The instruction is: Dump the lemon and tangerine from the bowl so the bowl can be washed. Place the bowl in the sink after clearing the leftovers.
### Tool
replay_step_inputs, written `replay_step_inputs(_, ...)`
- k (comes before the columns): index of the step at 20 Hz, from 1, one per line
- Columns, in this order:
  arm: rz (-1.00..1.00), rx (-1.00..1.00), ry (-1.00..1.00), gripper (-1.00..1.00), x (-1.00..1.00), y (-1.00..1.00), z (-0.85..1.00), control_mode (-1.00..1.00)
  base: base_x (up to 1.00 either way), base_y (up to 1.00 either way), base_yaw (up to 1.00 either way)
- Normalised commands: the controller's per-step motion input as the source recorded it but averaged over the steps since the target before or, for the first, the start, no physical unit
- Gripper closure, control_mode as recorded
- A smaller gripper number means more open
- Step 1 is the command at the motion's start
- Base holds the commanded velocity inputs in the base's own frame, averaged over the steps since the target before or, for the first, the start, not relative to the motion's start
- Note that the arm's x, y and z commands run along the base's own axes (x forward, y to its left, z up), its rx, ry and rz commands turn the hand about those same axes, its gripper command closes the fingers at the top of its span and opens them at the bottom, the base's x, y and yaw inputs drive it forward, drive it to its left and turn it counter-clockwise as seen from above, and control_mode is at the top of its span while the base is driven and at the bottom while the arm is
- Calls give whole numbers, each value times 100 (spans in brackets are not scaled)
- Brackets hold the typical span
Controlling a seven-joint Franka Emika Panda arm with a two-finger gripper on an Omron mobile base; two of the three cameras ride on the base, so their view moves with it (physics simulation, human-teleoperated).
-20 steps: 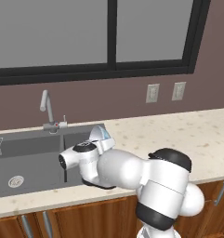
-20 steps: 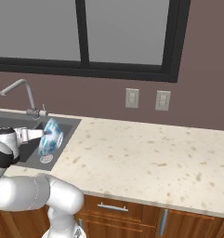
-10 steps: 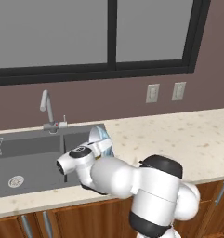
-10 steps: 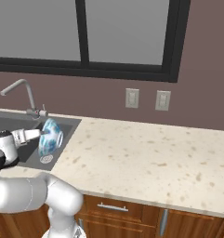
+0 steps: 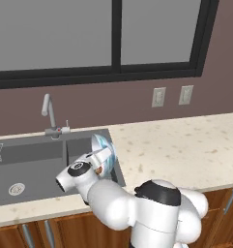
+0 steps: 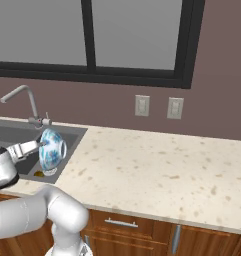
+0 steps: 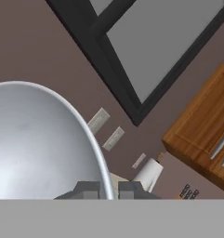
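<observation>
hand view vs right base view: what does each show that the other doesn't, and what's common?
Hand view alone: a white paper towel roll, a wood wall cabinet with silver handles, and the bowl's bare pale inside.

Right base view alone: the dark grey sink, the slim silver faucet, the speckled beige counter, and an orange-brown bit in the basin, too small to identify.

Shared: the white and blue bowl tipped on edge, the hand pinching its rim, the dark-framed window and wall outlets.

Bowl (image 6: 52, 152): stays tipped on edge over the sink (image 5: 36, 162), shifts slightly left.
Arm: elbow swings lower and nearer the camera.
Fruit: perhaps one now below, unclear.
</observation>
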Motion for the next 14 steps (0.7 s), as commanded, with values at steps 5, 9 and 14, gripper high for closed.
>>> replay_step_inputs(5,0,0,0,100,0,0,0,-100,0,0,0)
replay_step_inputs(9,0,0,-2,100,0,-12,0,-100,0,0,0)
replay_step_inputs(14,-1,7,-5,100,-1,-30,26,-100,0,0,0)
